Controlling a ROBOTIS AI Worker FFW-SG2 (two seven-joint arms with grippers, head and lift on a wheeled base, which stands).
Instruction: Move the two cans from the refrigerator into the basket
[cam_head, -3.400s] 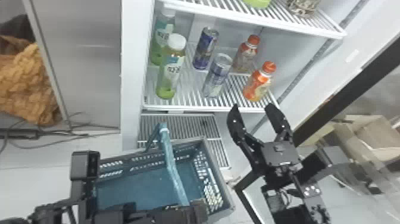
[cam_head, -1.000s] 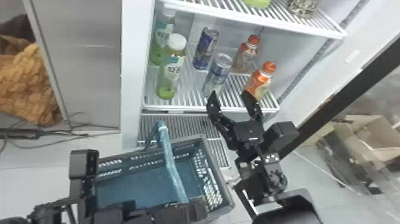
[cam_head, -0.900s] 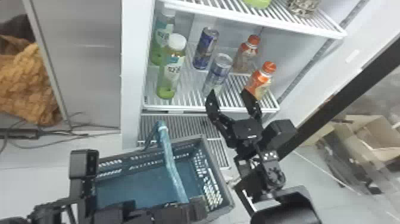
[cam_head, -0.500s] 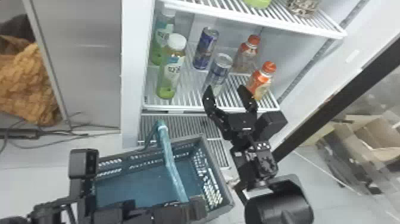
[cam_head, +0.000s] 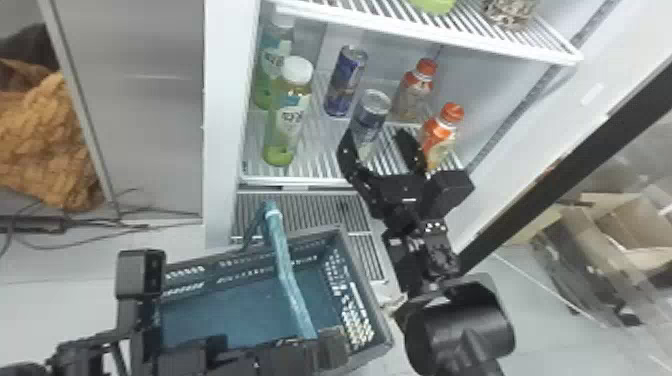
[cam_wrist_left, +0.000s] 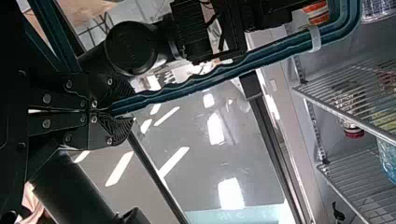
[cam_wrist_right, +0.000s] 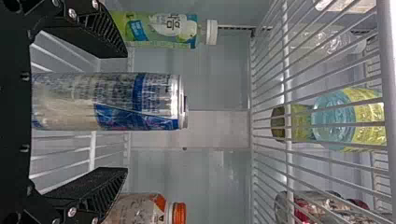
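The right end effector (cam_head: 377, 137) is spread wide at the front of the refrigerator's (cam_head: 219, 110) middle shelf (cam_head: 295, 180), with nothing in its grasp. Its two fingers stand on either side of the near, silver-and-blue can (cam_head: 370, 117), and the right wrist view shows a gap between the can and each finger. The far, blue can (cam_head: 345, 82) stands upright on the same wire shelf, behind the near can and a little to its left.

Two green bottles with white caps stand to the left of the cans, the near one (cam_head: 287, 117) in front of the far one (cam_head: 272, 65). To the right are two orange-capped bottles, one near (cam_head: 440, 132) and one far (cam_head: 414, 92).

The left end effector (cam_head: 331, 347) is closed on the handle (cam_head: 287, 280) of the blue-gray plastic basket (cam_head: 369, 287), which is below the shelf and nearer the robot. Both cans are outside it.
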